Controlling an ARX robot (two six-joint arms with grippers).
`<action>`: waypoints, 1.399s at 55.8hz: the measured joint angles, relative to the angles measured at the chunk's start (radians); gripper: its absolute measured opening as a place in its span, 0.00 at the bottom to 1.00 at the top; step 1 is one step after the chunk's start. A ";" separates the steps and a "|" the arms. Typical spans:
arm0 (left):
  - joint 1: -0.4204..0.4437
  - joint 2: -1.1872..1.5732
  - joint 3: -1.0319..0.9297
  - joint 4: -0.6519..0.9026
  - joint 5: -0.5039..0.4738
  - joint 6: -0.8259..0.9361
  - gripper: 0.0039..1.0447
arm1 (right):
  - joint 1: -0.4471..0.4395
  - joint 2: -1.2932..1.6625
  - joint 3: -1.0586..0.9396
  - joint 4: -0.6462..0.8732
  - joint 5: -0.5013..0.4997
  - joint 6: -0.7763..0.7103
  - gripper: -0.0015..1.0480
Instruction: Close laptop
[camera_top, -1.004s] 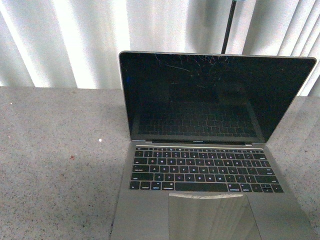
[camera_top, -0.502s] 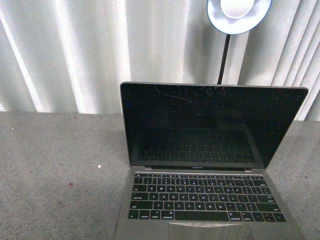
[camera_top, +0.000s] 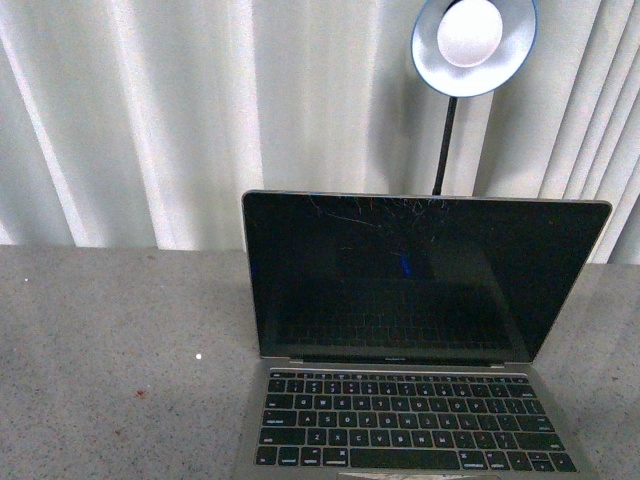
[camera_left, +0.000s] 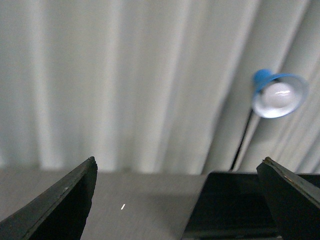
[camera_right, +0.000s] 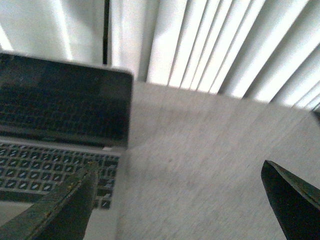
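— What are the grippers doing?
— The left gripper is hanging with its jaws spread wide and nothing between them. The right gripper is gaping just as wide, looking onto the table beside the laptop.
— Where is the laptop sitting?
— It is standing open on the grey table, right of the middle, with the keyboard nearest and the dark, cracked screen rising upright behind it.
— And beyond?
— A lamp on a black stem is facing this way, in front of a pale curtain
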 joint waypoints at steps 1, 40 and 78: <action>-0.008 0.054 0.033 0.026 0.029 0.018 0.94 | -0.002 0.019 0.011 0.015 0.000 -0.026 0.93; -0.239 0.957 0.868 -0.293 -0.150 0.573 0.41 | 0.086 0.798 0.649 0.058 -0.281 -0.484 0.34; -0.267 1.078 1.062 -0.673 -0.150 0.700 0.03 | 0.132 0.973 0.805 -0.118 -0.366 -0.662 0.03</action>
